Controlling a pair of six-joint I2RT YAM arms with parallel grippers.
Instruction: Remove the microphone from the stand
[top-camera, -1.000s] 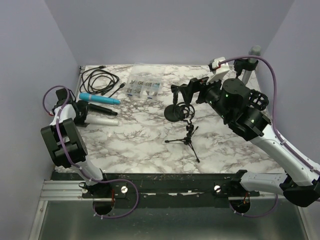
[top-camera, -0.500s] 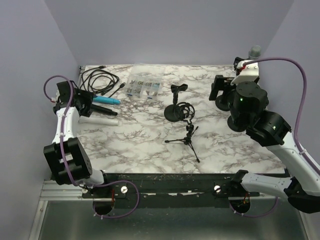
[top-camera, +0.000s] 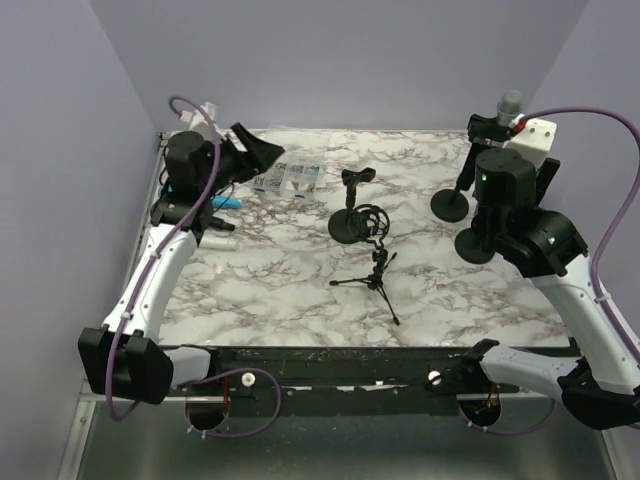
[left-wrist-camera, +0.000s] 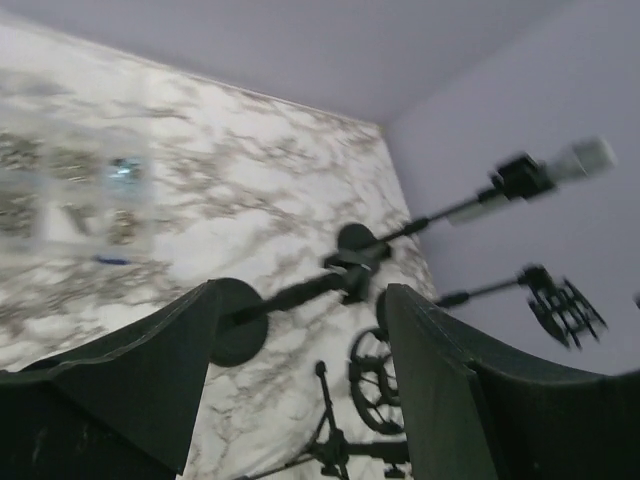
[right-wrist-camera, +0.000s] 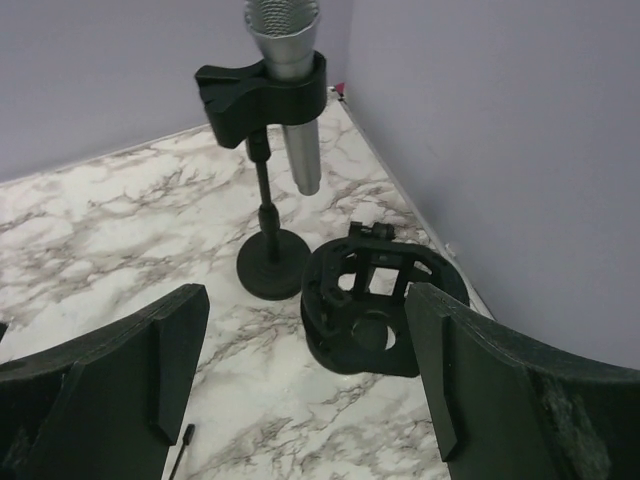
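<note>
At the back-right corner of the counter (top-camera: 280, 290), your right gripper (right-wrist-camera: 300, 300) had left the centre tripod (top-camera: 378, 275) to face the microphone (right-wrist-camera: 283, 25), upright in its stand (right-wrist-camera: 262, 95), jaws wide. Your left gripper (left-wrist-camera: 300, 290) had risen, jaws wide too; a shock mount (right-wrist-camera: 380, 310) sat on its own stand beside the microphone's.

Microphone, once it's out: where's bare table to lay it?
Open marble lies near-left and near-right of the tripod. Crowded: far right corner around the microphone stand and the shock mount beside it; far left by the organizer box.
</note>
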